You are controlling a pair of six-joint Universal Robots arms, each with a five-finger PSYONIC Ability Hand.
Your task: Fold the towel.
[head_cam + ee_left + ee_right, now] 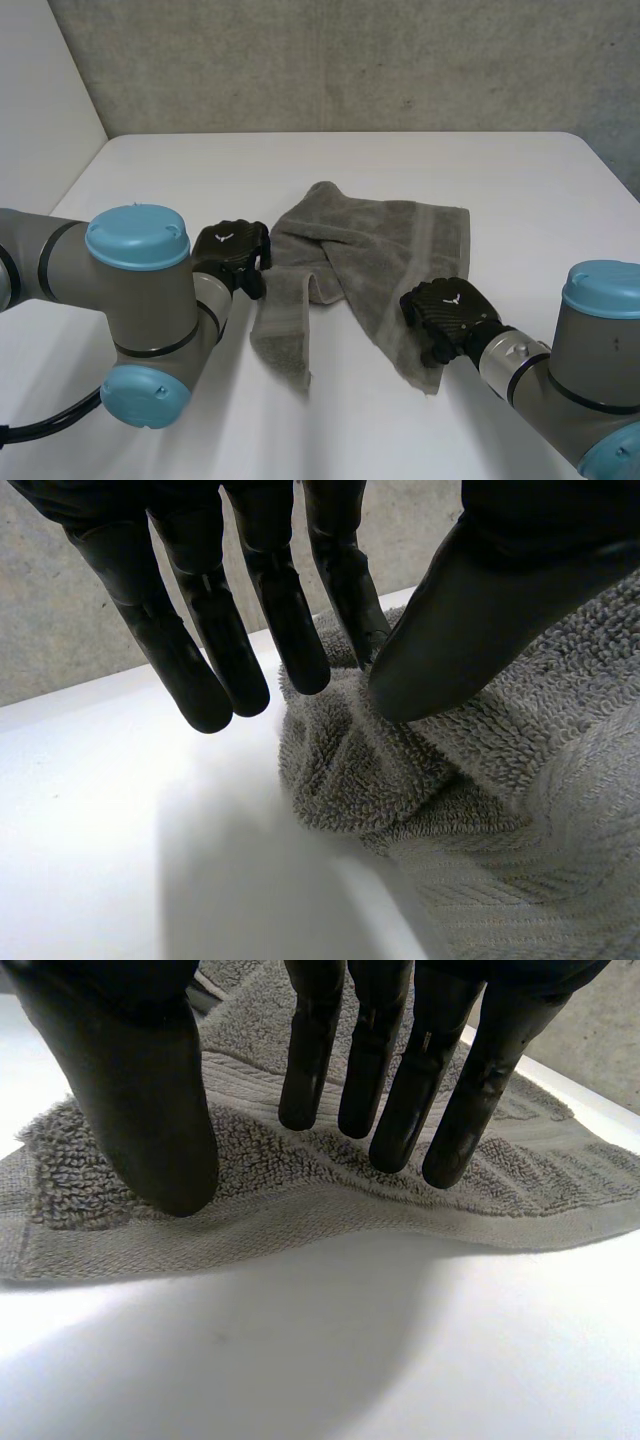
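Observation:
A grey towel (390, 250) lies crumpled in the middle of the white table (180, 170). My left hand (232, 250) is at the towel's left edge. In the left wrist view its thumb (480, 600) and one finger pinch a raised fold of the towel (480, 810), while the other fingers stay straight. A narrow strip of towel (283, 325) hangs from that hand toward the table's near side. My right hand (450, 312) is over the towel's near right corner. Its thumb (130, 1090) rests on the towel (300, 1190) near the hem. Its fingers (400, 1090) stay straight just above the cloth, apart from the thumb.
Both grey arms with light-blue caps (137, 235) come in from the near side. A concrete wall (350, 60) runs behind the table's far edge. Bare table surface lies around the towel on every side.

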